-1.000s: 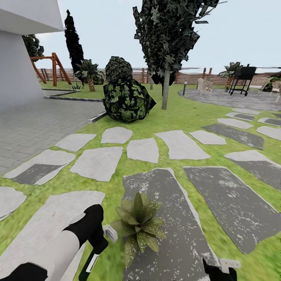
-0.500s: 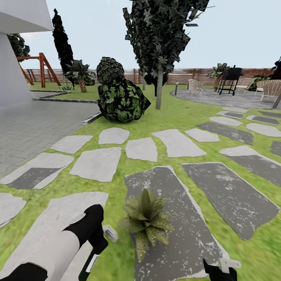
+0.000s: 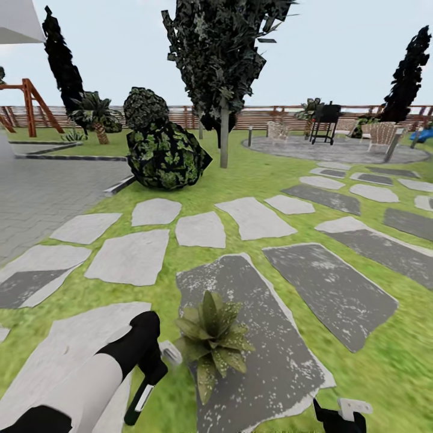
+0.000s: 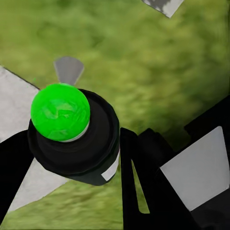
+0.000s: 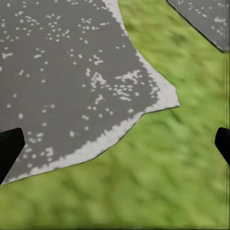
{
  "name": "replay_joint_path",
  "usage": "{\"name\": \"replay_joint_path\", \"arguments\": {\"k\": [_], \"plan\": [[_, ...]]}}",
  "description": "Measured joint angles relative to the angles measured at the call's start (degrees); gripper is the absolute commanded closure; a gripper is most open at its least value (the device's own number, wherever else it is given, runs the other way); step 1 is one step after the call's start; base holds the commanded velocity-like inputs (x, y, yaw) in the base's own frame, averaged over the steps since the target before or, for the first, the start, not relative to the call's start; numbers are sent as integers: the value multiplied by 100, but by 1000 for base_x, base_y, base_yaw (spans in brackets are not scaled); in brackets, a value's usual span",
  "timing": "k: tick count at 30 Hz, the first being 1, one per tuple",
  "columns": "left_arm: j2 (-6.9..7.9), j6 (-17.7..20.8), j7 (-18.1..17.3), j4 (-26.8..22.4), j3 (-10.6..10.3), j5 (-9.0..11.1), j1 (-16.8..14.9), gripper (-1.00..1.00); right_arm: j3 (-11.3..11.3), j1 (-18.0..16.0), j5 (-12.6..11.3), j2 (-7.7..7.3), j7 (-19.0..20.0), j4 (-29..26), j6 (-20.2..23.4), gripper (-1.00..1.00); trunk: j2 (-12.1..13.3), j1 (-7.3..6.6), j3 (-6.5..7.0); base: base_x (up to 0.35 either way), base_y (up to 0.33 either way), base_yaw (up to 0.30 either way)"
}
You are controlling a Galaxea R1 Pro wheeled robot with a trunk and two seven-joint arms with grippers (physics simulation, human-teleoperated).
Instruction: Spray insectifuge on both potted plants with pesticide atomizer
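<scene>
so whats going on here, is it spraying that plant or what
The robot stands on a garden lawn with stone slabs. Its left gripper holds the spray bottle, the white nozzle pointing towards a low potted plant that sits on a dark grey slab just ahead. No spray mist shows, so I cannot tell whether it is spraying. The right gripper is open and holds nothing, hanging over the slab's edge and the grass.

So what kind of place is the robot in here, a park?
More likely a private back garden than a park: a green lawn crossed by grey stepping stones, a brown slat fence around it, and a paved patio with a grill and chairs. A wooden swing frame stands at the far left.
</scene>
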Motion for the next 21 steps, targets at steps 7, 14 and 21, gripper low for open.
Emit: {"name": "replay_joint_path", "arguments": {"k": [7,14,21], "plan": [[-11,48,-49,-41,-54,7,-106,100,1,-2,14,-1,15,10,1,-100,0,0,0,5,31,-147],[-16,25,-61,-24,-65,-6,-62,100,0,-2,16,-11,0,11,1,-100,0,0,0,33,44,0],[-43,30,-71,-22,-65,-16,-35,100,0,-1,6,-3,0,11,1,-100,0,0,0,1,173,-105]]}}
